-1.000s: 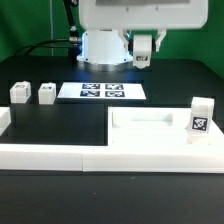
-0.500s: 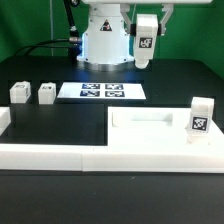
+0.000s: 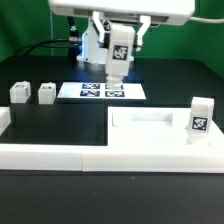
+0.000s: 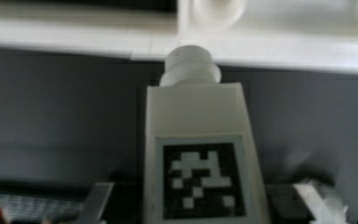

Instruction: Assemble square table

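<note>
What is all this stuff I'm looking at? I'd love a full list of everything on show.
tabletop: one, white, front, toward the exterior view's right.
held leg: one, white with black-and-white tag, in the air above the marker board.
loose legs: two, white, lying on the exterior view's left.
upright leg: one, white with tag, at the tabletop's corner on the exterior view's right.
border rail: one, white, along the front.
marker board: one, white with black tags, flat, middle rear.
table: one, black, under everything.
arm: one, white, rear centre.
fingers: two, closed on the held leg.
</note>
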Controlling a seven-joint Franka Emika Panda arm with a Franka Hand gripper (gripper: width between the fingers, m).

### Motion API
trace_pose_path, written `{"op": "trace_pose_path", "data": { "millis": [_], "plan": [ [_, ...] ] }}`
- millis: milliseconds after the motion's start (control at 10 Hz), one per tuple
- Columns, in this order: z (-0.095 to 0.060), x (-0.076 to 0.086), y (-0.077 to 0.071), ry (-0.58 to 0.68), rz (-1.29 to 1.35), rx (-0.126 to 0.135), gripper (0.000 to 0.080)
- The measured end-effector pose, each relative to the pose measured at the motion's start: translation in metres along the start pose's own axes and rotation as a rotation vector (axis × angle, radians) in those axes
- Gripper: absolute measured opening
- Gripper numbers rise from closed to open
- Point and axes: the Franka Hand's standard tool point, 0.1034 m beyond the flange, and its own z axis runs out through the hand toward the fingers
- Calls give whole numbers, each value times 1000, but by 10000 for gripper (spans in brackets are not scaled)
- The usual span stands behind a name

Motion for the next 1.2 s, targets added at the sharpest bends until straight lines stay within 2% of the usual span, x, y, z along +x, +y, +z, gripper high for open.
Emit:
{"op": "trace_pose_path", "data": {
  "millis": [100, 500, 600, 700, 800, 900, 1000, 1100, 1200],
  "plan": [
    [0, -2, -3, -10, -1, 7, 290],
    [1, -2, -3, -11, -1, 7, 290],
    [3, -7, 3, -48, -48, 13, 290],
    [7, -9, 25, -129, -83, 37, 290],
    [9, -5, 31, -135, -66, 51, 290],
    [11, -9, 28, -179, -92, 88, 290],
    [11, -12, 29, -250, -134, 151, 290],
    [14, -6, 33, -242, -127, 178, 290],
    [21, -10, 26, -239, -121, 185, 290]
  ]
}}
